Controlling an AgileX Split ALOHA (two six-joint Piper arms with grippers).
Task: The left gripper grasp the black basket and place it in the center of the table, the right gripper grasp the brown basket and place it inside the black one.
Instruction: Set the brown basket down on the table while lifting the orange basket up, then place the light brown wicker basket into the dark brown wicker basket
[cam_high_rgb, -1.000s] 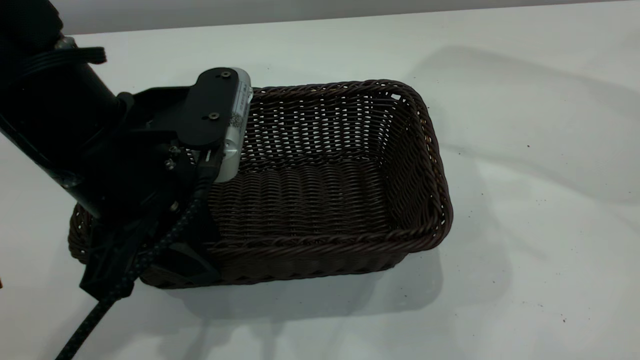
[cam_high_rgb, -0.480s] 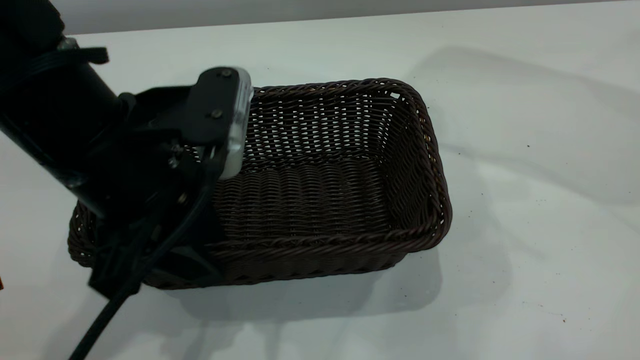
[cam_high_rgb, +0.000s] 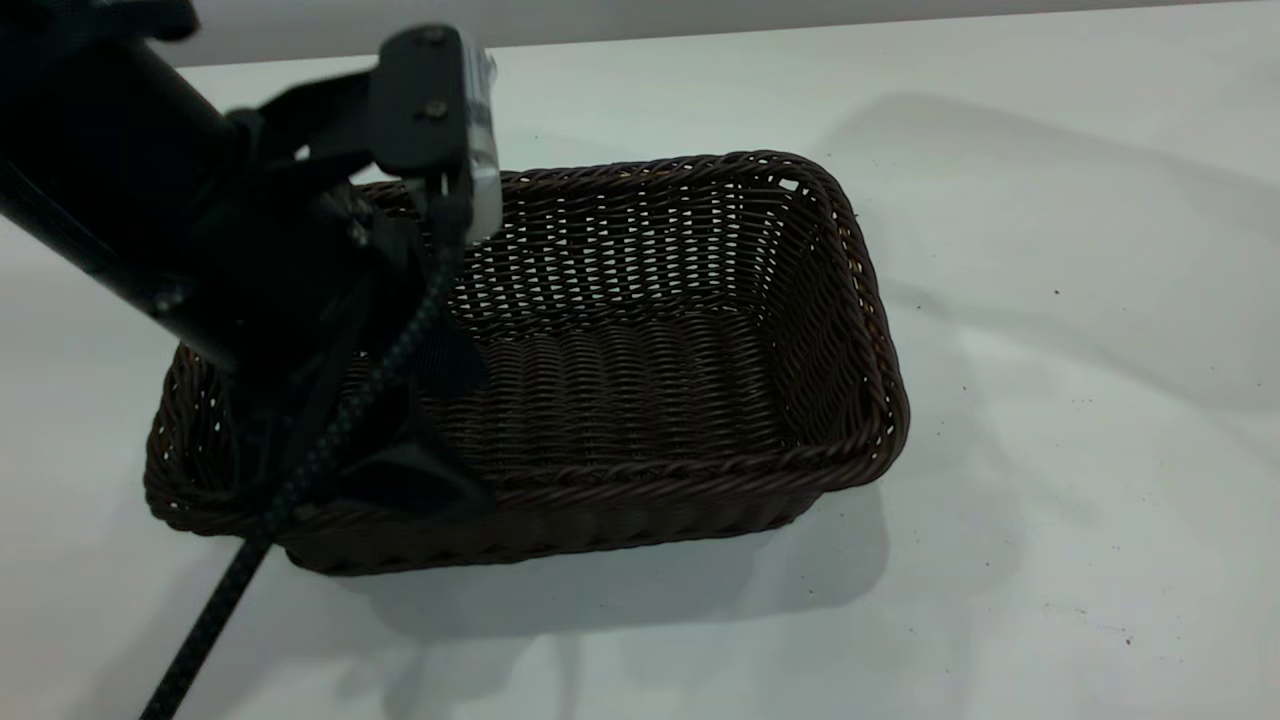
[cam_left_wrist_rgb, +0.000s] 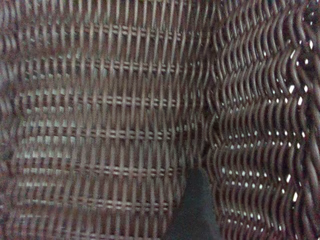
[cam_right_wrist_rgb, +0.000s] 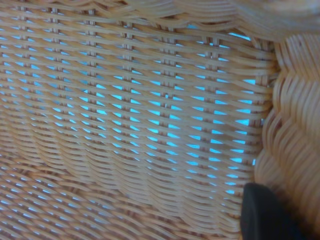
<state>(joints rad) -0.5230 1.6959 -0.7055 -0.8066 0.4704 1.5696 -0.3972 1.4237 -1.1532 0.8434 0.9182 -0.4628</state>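
The black basket (cam_high_rgb: 640, 370) stands on the white table (cam_high_rgb: 1050, 450), slightly left of the middle of the exterior view. My left gripper (cam_high_rgb: 436, 424) hangs over its front left part, open, with one finger inside the basket and the other over the front rim. The left wrist view shows the dark weave (cam_left_wrist_rgb: 110, 115) close up and one finger (cam_left_wrist_rgb: 196, 207). The right gripper is out of the exterior view. In the right wrist view one black finger (cam_right_wrist_rgb: 265, 215) lies against the inner wall of the brown basket (cam_right_wrist_rgb: 140, 115), near a corner. The other finger is hidden.
Bare tabletop lies to the right of and in front of the black basket. The left arm's braided cable (cam_high_rgb: 250, 560) trails down over the basket's front left corner to the table edge. Arm shadows fall on the right of the table.
The left arm has risen and tilted back, still over the basket's front left wall. The black basket has settled slightly, and its left end now shows.
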